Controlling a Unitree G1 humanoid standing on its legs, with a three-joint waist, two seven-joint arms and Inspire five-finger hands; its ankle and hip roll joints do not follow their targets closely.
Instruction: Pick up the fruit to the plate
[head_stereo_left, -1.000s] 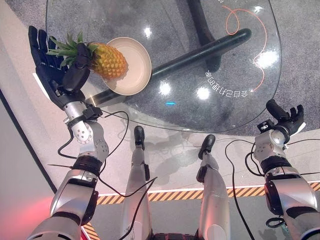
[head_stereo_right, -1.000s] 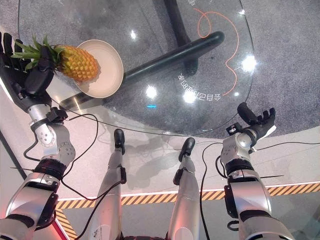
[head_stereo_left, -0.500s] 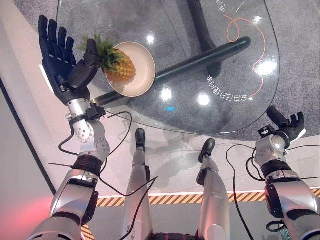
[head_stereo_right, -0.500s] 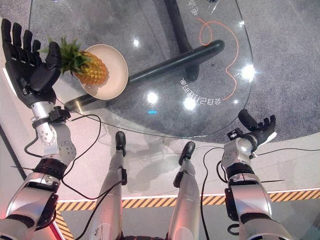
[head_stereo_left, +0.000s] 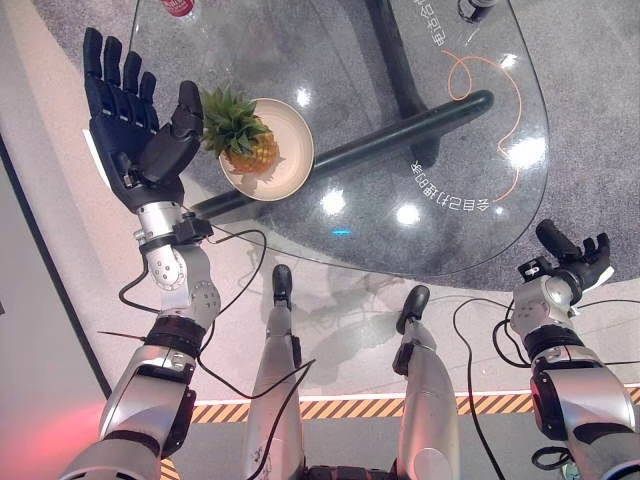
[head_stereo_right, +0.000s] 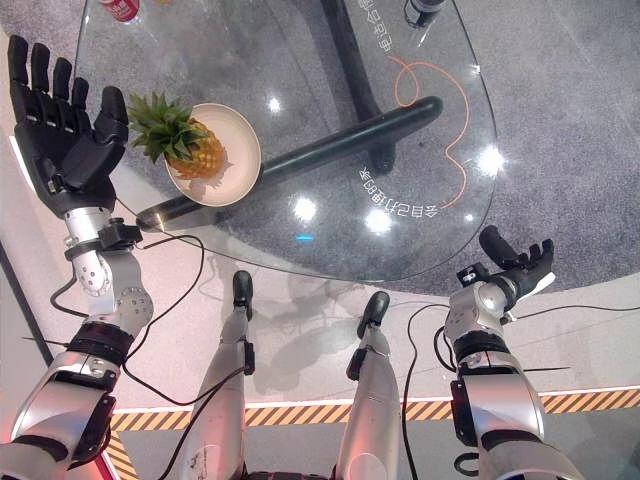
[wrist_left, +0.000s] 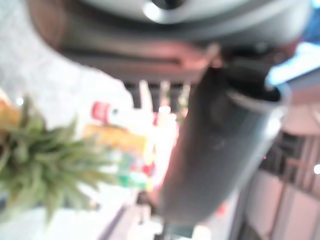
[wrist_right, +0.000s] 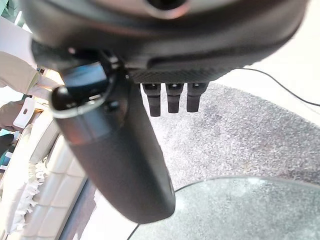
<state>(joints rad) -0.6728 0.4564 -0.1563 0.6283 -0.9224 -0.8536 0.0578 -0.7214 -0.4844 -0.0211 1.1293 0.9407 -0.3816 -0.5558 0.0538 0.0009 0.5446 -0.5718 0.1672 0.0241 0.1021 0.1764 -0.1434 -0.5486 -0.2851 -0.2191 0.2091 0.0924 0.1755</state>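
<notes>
Nearest the robot is the right hand (head_stereo_left: 570, 262), hanging low off the near right edge of the glass table (head_stereo_left: 400, 130), well apart from everything else, fingers loosely relaxed and holding nothing; in its own wrist view the thumb (wrist_right: 115, 165) sticks out big and dark with a row of fingers (wrist_right: 170, 97) beside it, and past them there's grey carpet and a curve of the table's rim. Over on the other side the left hand (head_stereo_left: 135, 130) is up beside the table's left edge with the palm facing the camera, fingers straight and spread, thumb angled toward the fruit, nothing in it. Just past that thumb is the pineapple (head_stereo_left: 245, 140), sitting in the cream plate (head_stereo_left: 290, 165) on the table, leafy crown pointing toward the left hand and seemingly just clear of the thumb tip, though I can't say for sure from above. The left wrist view is super blurry but you can make out the green crown (wrist_left: 45, 165) beside the dark thumb (wrist_left: 220, 145), not gripped. Through the glass you see the table's dark base bar (head_stereo_left: 400, 125) running away from the plate toward the right. An orange printed line loops on the far right part of the table. At the far edge beyond the left hand there's a clear bottle with a red label (head_stereo_right: 120, 8), and further right a dark round thing (head_stereo_right: 423, 10) I can't identify.
</notes>
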